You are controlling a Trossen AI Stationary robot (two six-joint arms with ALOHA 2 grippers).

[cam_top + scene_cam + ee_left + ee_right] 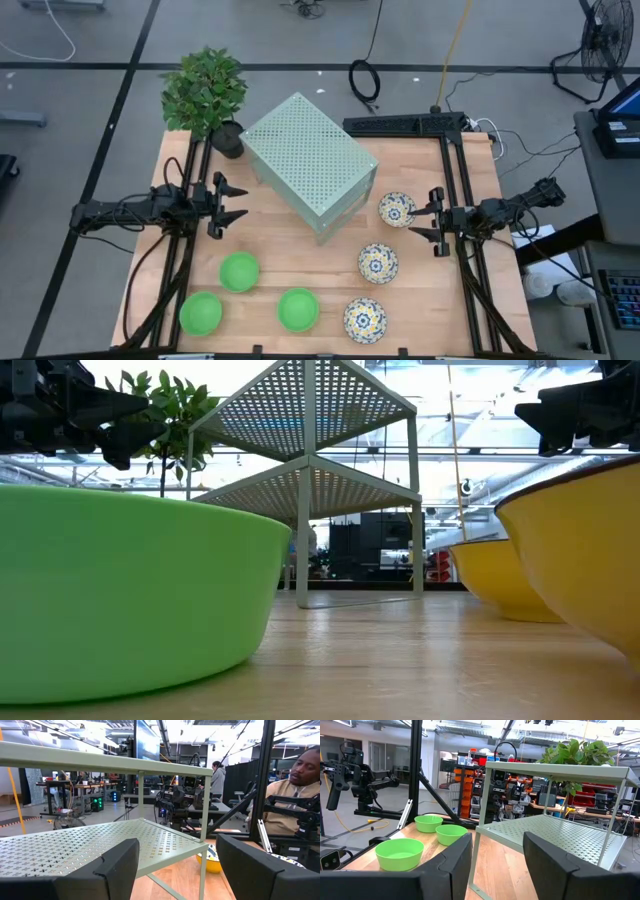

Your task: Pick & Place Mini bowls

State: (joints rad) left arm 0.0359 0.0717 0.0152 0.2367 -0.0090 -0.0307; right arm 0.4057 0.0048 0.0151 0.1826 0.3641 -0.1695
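Three plain green mini bowls sit on the table near its front-left: one (239, 271), one (201, 313) and one (298, 309); the right wrist view shows them too (400, 853). Three white floral mini bowls stand in a line on the right: (396, 209), (378, 263), (365, 319). My left gripper (236, 201) hovers open at the table's left, above and behind the green bowls. My right gripper (424, 221) hovers open at the right, beside the floral bowls. Neither touches anything.
A pale green perforated two-tier shelf box (309, 164) stands at the table's middle-back, between the arms. A potted plant (206, 94) sits at the far-left corner. A black bar (405, 124) lies along the far edge. People show in the room beyond (295, 795).
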